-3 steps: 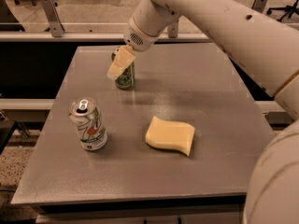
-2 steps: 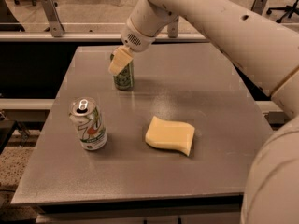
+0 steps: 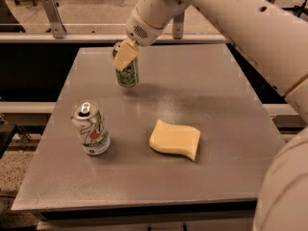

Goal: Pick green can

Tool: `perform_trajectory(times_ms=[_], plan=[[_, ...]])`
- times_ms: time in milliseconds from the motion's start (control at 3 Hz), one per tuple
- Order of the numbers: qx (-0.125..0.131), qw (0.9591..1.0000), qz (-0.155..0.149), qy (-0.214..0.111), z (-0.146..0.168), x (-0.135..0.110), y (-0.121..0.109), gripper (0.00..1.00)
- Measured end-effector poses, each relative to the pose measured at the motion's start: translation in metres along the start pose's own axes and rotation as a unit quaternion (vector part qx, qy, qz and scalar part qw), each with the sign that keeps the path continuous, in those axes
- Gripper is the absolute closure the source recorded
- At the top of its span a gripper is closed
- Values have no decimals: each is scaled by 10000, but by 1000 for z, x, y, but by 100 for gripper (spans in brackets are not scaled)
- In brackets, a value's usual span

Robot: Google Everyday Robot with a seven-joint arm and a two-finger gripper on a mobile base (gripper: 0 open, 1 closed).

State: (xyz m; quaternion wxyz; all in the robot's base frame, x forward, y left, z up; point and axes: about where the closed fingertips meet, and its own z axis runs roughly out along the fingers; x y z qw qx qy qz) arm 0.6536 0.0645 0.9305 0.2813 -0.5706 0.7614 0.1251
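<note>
Arm sweeps down from the upper right, wrist angled down and left, ending at the gripper (image 3: 124,56) over the far left part of the table (image 3: 216,129). There the green can (image 3: 129,75) stands upright, long axis vertical, top rim upward. The jaws clamp its upper part, 1 pale finger crossing its front.

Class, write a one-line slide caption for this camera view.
Robot gripper at the top of the green can, far across the table; white can and yellow sponge sit nearer.
</note>
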Motion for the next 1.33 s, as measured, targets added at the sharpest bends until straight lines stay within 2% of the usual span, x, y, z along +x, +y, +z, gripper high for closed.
perform_trajectory(times_ms=[333,1000,1333], plan=[[-105,9993,-348,-51,-33,-14,10,100],[-303,9966,-763,-44,-71,-17,20,100],[-320,9963,-795,-44,-73,-17,21,100]])
